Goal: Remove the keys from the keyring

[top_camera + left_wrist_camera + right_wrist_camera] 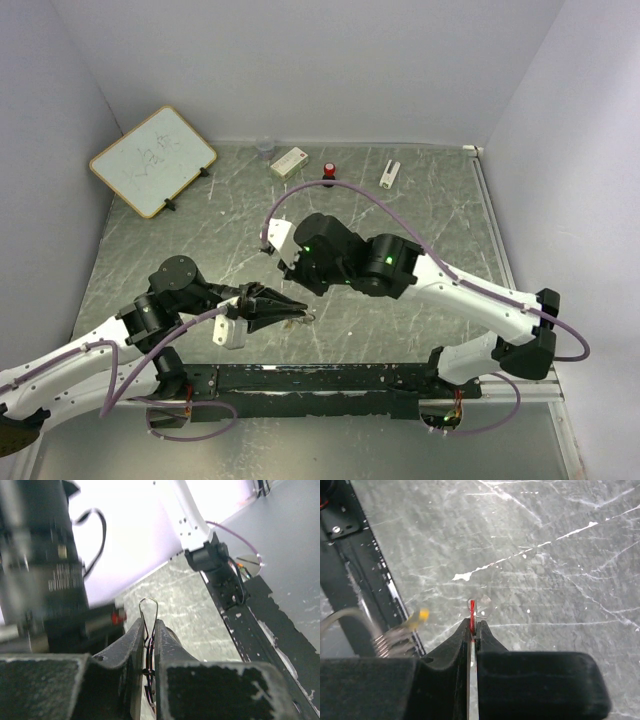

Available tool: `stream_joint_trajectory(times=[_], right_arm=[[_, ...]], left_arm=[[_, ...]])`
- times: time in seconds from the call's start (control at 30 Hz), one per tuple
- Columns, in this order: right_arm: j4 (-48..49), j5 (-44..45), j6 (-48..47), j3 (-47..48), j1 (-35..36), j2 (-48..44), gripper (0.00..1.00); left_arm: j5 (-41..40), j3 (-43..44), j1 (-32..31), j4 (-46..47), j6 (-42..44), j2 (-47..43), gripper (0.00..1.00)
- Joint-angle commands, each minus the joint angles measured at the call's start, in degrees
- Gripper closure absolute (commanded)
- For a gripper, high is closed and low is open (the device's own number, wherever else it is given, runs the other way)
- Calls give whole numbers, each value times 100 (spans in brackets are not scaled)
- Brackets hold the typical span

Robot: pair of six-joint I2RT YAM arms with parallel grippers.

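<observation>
In the left wrist view my left gripper [149, 630] is shut on the keyring [149, 610], whose thin silver wire loop sticks out past the fingertips. In the top view the left gripper [292, 311] holds it high over the table near the front, with small keys [302, 320] hanging at its tip. My right gripper [472, 624] is shut on the red-headed key [471, 611], seen edge-on between the fingers. In the top view the right gripper [293, 277] sits just above the left one. A blurred yellow key head [422, 614] shows at the left of the right wrist view.
A whiteboard [152, 160] stands at the back left. A clear cup [265, 147], a white box [289, 162], a red-topped black knob [329, 172] and a small white piece [390, 173] lie along the back. A black rail [330, 378] runs along the near edge.
</observation>
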Motion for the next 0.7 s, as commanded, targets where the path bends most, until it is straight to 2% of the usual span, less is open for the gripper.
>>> stream_joint_trajectory(times=[0.0,0.17,0.37,0.5,0.67], right_arm=[[798,-295,-161,-185,-410,170,100],[1262,399,2,-374,-909,-165,100],[1812,1682,511,-750,-1769,-470,100],[2254,1851,771,-1344,-2378,-549,100],[2949,1657,1173,-2187,-2910,-562,100]], left_arm=[[672,146,-23,730,-49,114,93],[388,145,-27,512,-8,92,93],[-179,118,-24,459,-106,77,93],[-892,152,-27,477,-341,203,93],[-2320,113,-26,777,-959,359,93]])
